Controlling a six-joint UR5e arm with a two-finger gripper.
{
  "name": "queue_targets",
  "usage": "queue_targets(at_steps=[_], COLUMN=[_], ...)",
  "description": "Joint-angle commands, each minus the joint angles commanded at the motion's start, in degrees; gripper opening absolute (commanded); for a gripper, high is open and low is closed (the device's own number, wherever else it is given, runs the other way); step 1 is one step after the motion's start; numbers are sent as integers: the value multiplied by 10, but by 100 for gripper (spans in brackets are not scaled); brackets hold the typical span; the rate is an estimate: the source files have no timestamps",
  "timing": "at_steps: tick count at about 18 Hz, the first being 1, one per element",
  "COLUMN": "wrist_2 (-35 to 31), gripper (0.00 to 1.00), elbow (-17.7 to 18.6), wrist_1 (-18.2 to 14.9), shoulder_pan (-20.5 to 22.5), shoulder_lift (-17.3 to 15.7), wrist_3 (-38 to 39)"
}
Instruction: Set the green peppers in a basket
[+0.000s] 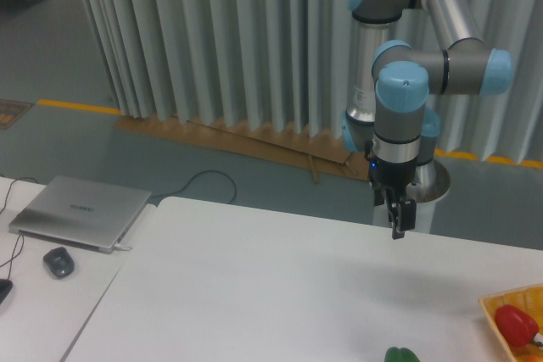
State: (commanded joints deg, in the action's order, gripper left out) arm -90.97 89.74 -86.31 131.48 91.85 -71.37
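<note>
A glossy green pepper (pixel 401 354) lies at the table's front edge, cut off by the bottom of the frame. The orange-yellow basket (pixel 501 307) shows only its corner at the lower right, with a red pepper (pixel 517 325) inside it. My gripper (pixel 397 225) hangs over the table's far edge, well above and behind the green pepper, pointing down. Its fingers look apart with nothing between them.
A closed silver laptop (pixel 78 211) and a grey mouse (pixel 58 261) lie on a second table at the left. The arm's base (pixel 424 180) stands behind the white table (pixel 254 286). Grey curtains hang at the back.
</note>
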Motion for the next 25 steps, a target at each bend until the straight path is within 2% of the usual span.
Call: queue_targets(at_steps=[6,11,15,18,19,23,25], wrist_2=[-2,-3,-4,-4,-4,-9,-23], gripper=[100,100,100,100,100,100,100], elbow=[-2,-2,-23,-33,-39,-41,-42], wrist_1=[8,66,68,69,69,100,104], shoulder_pan=[3,15,18,29,29,34,36], shoulder_lift=[6,29,54,59,71,93,98], wrist_3=[-4,-7,-6,-7,-7,2,33])
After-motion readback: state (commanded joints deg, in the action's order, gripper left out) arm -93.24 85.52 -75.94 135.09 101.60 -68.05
